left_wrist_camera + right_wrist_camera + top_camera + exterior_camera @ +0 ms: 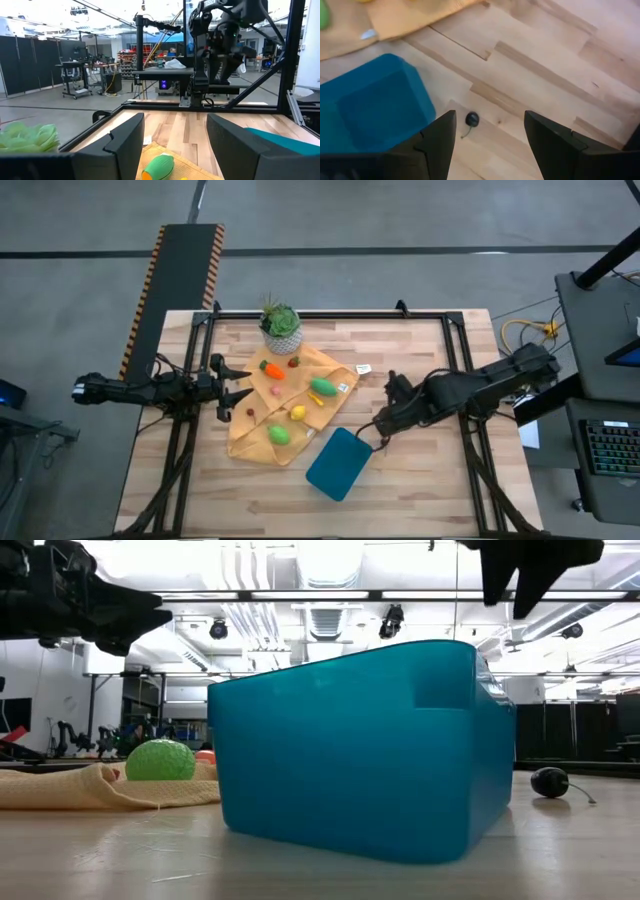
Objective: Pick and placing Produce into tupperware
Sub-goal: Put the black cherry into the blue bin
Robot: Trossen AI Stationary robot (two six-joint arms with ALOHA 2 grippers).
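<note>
The teal tupperware (338,463) stands on the wood table near its near edge, filling the low view (360,750). The produce lies on a mustard cloth (255,442): an orange carrot (273,370), a green oval (322,387), a yellow piece (297,412), a green piece (279,435) and small dark red ones (293,362). My left gripper (240,390) hovers open over the cloth's left edge, facing the green oval (159,167). My right gripper (383,430) hangs open just right of the tupperware (375,107), above a small dark round piece with a stem (471,119) on the bare wood.
A potted green plant (281,327) stands at the cloth's far end. A black metal frame (330,315) runs along the table's far and side edges. Bare wood (430,490) lies right of the tupperware and along the near edge.
</note>
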